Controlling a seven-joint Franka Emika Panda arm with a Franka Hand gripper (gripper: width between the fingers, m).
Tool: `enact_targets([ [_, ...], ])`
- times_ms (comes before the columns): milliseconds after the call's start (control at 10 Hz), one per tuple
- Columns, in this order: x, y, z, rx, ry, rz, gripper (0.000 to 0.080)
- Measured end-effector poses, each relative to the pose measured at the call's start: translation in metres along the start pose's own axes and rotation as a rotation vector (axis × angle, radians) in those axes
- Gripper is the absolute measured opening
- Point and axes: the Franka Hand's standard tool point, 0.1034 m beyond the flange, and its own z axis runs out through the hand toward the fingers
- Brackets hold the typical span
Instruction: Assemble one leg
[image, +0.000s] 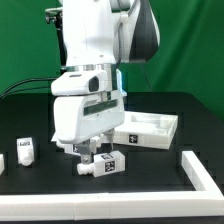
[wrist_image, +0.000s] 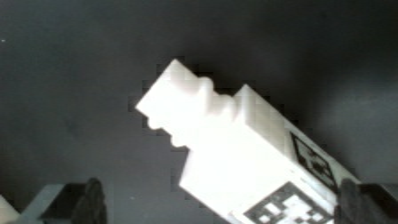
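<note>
The leg (image: 106, 166) lies on its side on the black worktop (image: 40, 195). It is about halfway between the worktop's left and right edges as the exterior view shows them, closer to the near edge than to the far one. It is a short, fat white peg with black and white square tags (image: 117, 164) on its faces.

The big white arm (image: 95, 60) reaches down over it. The gripper (image: 88, 154) hangs low, right above the leg and very close to it. The jaws are spread, not pinching the leg.

In the wrist view the leg (wrist_image: 231, 130) fills much of the picture, and one end has a stepped shape. A tag (wrist_image: 294, 205) shows on it. One dark finger (wrist_image: 77, 200) stands beside the leg, apart from it.

A second leg (image: 25, 152) sits near the exterior view's left edge of the worktop. A flat white panel (image: 150, 130) with a raised rim lies toward the right edge. A white bar (image: 200, 172) runs along the near right corner.
</note>
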Motion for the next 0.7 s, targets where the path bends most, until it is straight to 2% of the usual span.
enact_targets([
  [100, 0.001, 0.0, 0.0, -0.008, 0.003, -0.001, 0.0649],
  [500, 0.0, 0.0, -0.001, -0.009, 0.003, 0.002, 0.0649],
  [600, 0.002, -0.001, -0.001, -0.002, 0.001, 0.021, 0.0649],
  [700, 0.013, -0.007, -0.006, 0.019, -0.012, 0.048, 0.0649],
])
